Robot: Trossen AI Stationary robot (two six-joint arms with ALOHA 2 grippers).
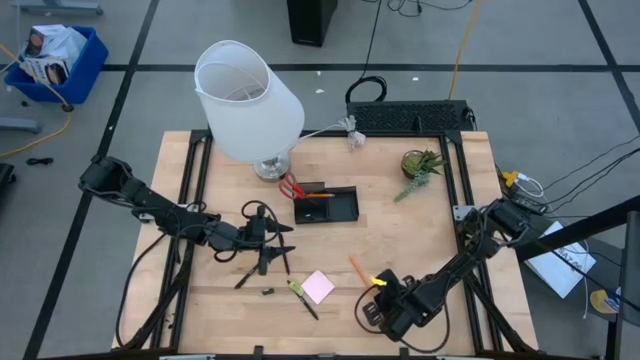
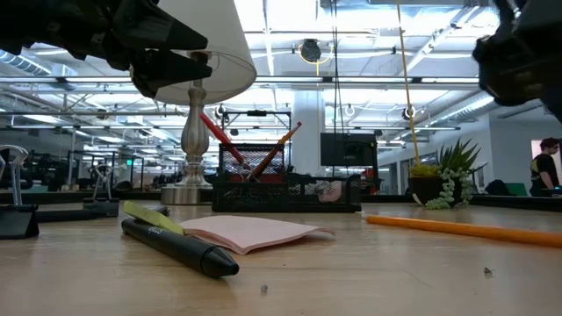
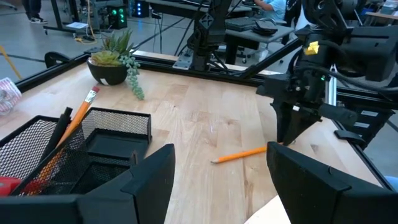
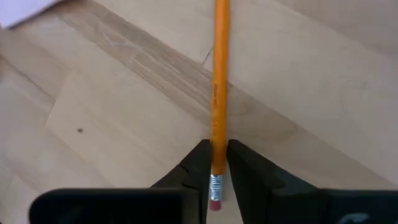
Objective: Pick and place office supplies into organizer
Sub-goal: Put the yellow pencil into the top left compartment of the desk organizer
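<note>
Orange wooden pencil (image 4: 218,93) with silver ferrule, pink eraser; black wire-mesh organizer tray (image 1: 327,205); pale pink sticky-note pad (image 1: 318,287); red-handled scissors (image 1: 291,186); white fabric lampshade (image 1: 247,98); light wooden tabletop (image 1: 420,240)

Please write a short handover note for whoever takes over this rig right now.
Right gripper: fingers either side of the orange pencil near its eraser end, pencil lying on the table.
Left gripper: open, empty, above the table's left side.
Done: scissors and another pencil stand in the organizer.
Left: the orange pencil, sticky pad, marker, pens and small black bits on the table.
</note>
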